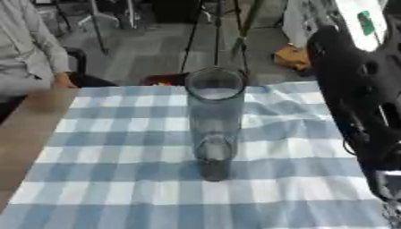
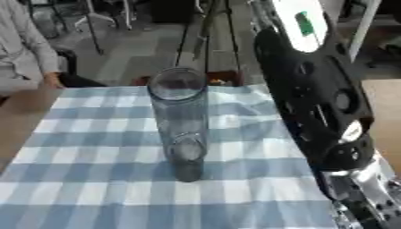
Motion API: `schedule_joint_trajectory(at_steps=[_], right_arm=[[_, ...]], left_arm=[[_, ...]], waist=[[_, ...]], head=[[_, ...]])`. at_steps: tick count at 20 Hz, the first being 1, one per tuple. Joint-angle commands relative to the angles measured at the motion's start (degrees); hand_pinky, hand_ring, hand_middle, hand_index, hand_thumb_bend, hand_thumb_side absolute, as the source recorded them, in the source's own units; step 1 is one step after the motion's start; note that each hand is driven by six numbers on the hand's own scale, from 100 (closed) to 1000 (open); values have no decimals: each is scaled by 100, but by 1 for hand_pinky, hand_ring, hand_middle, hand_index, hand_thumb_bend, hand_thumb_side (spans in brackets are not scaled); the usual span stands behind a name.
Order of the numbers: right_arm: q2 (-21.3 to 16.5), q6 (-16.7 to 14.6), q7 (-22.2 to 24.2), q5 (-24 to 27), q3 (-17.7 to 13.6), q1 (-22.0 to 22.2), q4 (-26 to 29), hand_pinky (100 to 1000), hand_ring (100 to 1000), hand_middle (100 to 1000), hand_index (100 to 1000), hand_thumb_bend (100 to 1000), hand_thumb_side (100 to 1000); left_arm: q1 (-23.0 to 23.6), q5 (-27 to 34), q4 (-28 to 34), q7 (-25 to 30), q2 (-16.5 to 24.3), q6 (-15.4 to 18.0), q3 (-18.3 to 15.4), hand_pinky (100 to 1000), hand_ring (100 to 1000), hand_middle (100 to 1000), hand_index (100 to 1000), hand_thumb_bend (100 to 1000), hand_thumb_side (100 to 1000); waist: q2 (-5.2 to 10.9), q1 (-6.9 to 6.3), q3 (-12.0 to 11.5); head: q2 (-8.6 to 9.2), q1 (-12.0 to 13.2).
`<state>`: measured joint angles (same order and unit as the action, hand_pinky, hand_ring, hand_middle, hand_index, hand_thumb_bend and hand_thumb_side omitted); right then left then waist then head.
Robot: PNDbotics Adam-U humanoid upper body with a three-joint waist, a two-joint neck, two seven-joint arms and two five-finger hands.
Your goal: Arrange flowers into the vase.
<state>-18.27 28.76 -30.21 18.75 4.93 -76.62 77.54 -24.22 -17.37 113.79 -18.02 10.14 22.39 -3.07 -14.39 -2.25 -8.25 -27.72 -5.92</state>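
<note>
A tall clear glass vase [image 1: 214, 120] stands upright in the middle of the blue and white checked tablecloth [image 1: 117, 179]. It holds no flowers, and no flowers show in either view. My right arm [image 2: 321, 103], black with a silver joint near its lower end, runs down the right side of the table, to the right of the vase and apart from it. Its hand lies beyond the top edge, out of sight. My left arm and hand show in neither view.
A bare wooden strip of table [image 1: 31, 134] lies left of the cloth. A red thing [image 1: 160, 79] sits just past the table's far edge behind the vase. Tripod legs [image 1: 218, 31] and a brown box [image 1: 291, 56] stand on the floor beyond.
</note>
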Motion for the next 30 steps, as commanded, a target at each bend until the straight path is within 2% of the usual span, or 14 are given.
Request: schedule_joint_trajectory(at_steps=[1, 11, 20, 24, 30], right_arm=[[-26, 78, -51, 105, -57, -88, 158, 654, 258, 100, 126, 100, 138], [-31, 142, -47, 151, -18, 16, 224, 667, 261, 100, 127, 100, 137], [65, -22, -155, 248, -151, -15, 363, 606, 251, 100, 128, 100, 133], [114, -220, -287, 363, -230, -21, 501, 572, 247, 100, 127, 100, 130], [112, -915, -36, 135, -158, 70, 624, 541, 244, 100, 126, 100, 118]], left_arm=[[-65, 3, 80, 4, 104, -2, -5, 552, 730, 817, 883, 219, 1000], [-61, -1, 80, -12, 94, 6, -11, 552, 730, 817, 883, 219, 1000], [-74, 15, 80, -1, 78, -2, 0, 551, 730, 817, 883, 218, 1000], [-85, 24, 80, 16, 66, -2, 9, 551, 730, 817, 883, 217, 1000], [-81, 39, 80, 21, 52, -9, 4, 549, 730, 817, 883, 217, 1000]], waist=[[125, 3, -8], [117, 23, -21], [90, 16, -82], [84, 14, -121], [51, -3, -157]], head=[[-30, -10], [-13, 3], [29, -16], [67, -24], [139, -20]])
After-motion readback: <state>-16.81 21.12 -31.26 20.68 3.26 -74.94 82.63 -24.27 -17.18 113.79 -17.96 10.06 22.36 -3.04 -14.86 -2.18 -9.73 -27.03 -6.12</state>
